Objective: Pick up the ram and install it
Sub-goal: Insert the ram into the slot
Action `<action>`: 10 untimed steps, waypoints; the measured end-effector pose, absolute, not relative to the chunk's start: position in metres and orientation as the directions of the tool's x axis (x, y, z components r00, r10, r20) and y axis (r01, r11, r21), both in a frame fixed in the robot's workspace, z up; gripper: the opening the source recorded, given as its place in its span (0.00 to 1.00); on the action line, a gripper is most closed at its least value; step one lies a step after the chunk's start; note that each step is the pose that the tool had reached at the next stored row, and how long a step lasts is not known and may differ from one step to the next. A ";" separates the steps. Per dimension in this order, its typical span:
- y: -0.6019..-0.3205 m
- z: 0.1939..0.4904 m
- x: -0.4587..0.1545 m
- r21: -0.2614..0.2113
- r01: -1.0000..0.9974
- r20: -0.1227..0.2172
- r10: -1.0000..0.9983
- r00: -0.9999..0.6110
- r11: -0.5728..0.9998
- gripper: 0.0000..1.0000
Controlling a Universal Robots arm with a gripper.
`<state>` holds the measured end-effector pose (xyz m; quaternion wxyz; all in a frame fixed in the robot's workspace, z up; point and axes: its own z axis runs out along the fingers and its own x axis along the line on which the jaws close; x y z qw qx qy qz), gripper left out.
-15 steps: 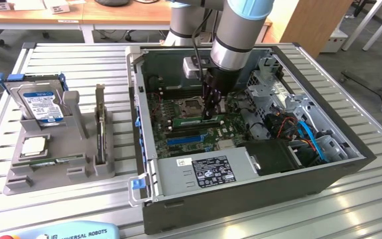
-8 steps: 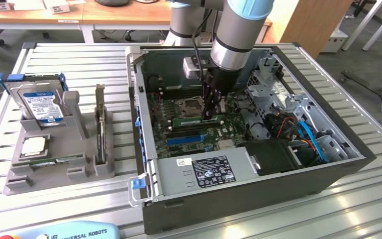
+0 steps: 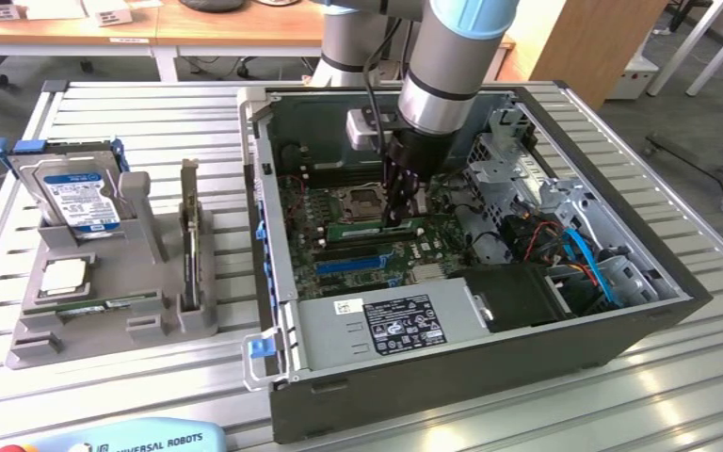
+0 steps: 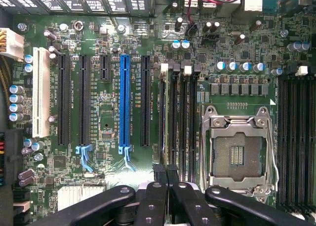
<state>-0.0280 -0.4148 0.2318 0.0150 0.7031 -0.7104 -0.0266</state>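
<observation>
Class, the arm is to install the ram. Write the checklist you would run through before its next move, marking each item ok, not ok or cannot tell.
1. Gripper shut: ok.
2. Ram held between the fingers: cannot tell.
3. Gripper down inside the case, over the memory slots beside the CPU socket: ok.
4. Those slots free of sticks: ok, they look empty in the wrist view.
5. Computer case open on top: ok.
</observation>
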 end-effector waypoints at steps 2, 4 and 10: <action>-0.415 0.232 -0.028 0.059 -0.998 -0.016 -1.000 -0.011 0.010 0.11; -0.416 0.232 -0.028 0.059 -0.998 -0.016 -1.000 -0.010 0.010 0.11; -0.416 0.230 -0.028 0.059 -0.998 -0.016 -1.000 -0.010 0.010 0.11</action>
